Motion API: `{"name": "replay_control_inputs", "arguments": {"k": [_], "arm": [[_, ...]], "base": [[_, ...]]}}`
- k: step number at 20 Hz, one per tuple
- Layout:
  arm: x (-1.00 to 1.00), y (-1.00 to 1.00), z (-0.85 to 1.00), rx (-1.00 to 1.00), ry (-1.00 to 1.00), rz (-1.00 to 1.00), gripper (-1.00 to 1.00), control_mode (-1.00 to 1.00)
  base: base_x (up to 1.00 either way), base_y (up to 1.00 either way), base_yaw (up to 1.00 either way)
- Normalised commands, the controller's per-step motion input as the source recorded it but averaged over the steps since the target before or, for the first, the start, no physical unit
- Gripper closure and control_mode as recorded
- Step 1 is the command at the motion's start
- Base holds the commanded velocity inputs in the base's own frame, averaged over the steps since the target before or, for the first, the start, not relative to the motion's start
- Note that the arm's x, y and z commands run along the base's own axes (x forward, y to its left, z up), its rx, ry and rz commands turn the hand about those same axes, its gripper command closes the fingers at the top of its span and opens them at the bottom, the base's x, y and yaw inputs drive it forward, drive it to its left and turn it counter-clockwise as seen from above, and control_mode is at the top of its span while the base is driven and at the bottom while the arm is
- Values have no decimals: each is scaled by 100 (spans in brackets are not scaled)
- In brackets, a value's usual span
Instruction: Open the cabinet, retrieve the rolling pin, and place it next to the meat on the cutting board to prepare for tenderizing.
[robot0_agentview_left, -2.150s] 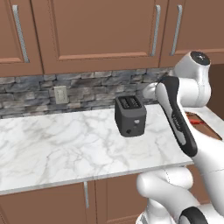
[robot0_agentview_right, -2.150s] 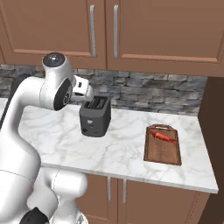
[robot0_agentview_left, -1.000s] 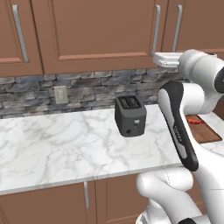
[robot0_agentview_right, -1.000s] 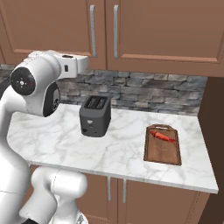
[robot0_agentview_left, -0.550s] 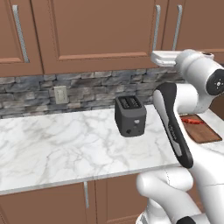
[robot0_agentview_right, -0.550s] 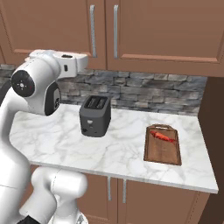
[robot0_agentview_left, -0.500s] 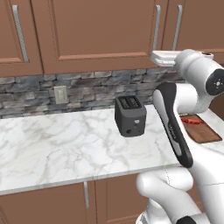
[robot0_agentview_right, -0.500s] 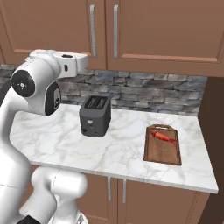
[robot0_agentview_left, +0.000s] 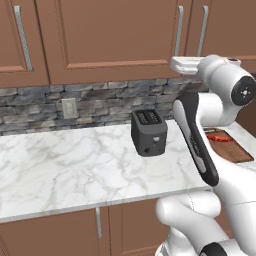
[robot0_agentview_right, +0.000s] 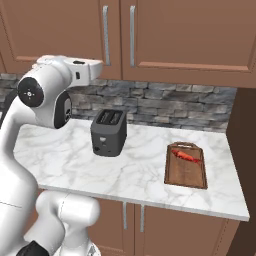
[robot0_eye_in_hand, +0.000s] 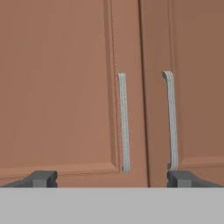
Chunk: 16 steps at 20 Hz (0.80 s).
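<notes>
The cabinet is shut; its long silver handle runs down the right edge of its broad door. My gripper is open with nothing between its fingers, facing the doors just below and left of that handle. The hand hovers in front of the lower edge of the cabinet. The cutting board lies on the right of the counter, with the red meat on its far end. The board and meat peek out behind my arm. The rolling pin is out of view.
A neighbouring door with its own long handle adjoins on the right. A dark grey toaster stands mid-counter below the hand. The marble counter has a stone backsplash behind it, and a wall outlet sits to the left.
The arm has swung up from in front of the toaster to the lower edge of the wall cabinets. Over the last half second it has hardly moved.
</notes>
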Motion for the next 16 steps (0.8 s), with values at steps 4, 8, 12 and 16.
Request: {"name": "replay_control_inputs", "arguments": {"k": [4, 8, 12, 16], "arm": [[42, 0, 1, 0, 3, 0, -100, -100], [56, 0, 3, 0, 4, 0, -100, -100], [54, 0, 1, -2, 5, 0, -100, -100], [54, 0, 5, 0, 2, 0, -100, -100]], "base": [[0, 0, 0], [0, 0, 0], [0, 0, 0], [0, 0, 0]]}}
